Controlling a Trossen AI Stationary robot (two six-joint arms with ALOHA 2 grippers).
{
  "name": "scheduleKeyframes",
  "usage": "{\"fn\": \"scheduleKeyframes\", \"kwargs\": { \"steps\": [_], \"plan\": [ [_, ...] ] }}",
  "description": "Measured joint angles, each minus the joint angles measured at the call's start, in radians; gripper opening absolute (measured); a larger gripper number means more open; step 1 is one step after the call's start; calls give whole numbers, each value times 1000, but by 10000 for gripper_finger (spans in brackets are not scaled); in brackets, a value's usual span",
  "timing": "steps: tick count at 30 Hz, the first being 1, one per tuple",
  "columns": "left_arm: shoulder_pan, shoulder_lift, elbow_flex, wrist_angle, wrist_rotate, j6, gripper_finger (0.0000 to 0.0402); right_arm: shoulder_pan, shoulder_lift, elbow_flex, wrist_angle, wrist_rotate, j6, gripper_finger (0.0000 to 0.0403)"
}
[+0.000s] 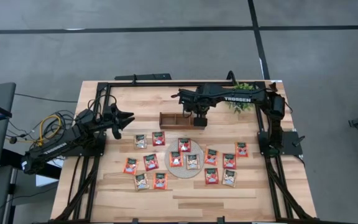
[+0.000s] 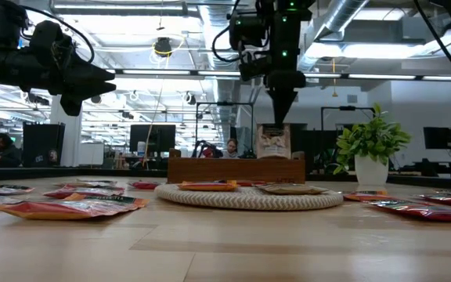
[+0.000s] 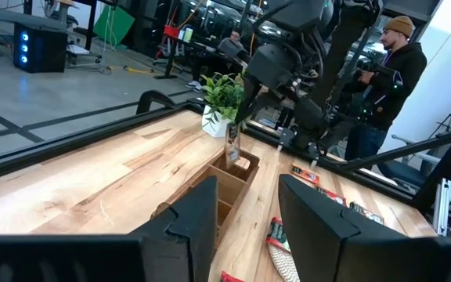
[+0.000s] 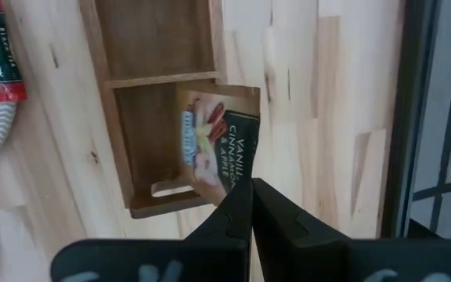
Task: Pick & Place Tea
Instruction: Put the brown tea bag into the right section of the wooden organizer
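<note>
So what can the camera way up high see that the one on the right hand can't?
Only the high view shows the whole table, the waiting left hand, the plant and the many sachets around the round mat. Only the right wrist view shows the words on the held sachet, tilted over the tray's end compartment. Both show the wooden tray and the right hand, shut on that sachet.

Brown three-compartment wooden tray (image 1: pixel 178 119) far centre, round woven grey-beige mat (image 1: pixel 184 172) just nearer, small potted green plant (image 1: pixel 244 102) far right.
</note>
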Motion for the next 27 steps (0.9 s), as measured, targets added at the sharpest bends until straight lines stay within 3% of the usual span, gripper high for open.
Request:
{"fn": "scheduleKeyframes", "kwargs": {
  "steps": [8, 27],
  "plan": [
    [0, 0, 0, 0, 0, 1, 128, 4, 0, -81, 67, -2, 1, 0],
    [0, 0, 0, 0, 0, -1, 128, -13, 0, -81, 126, 18, -79, 0]
  ]
}}
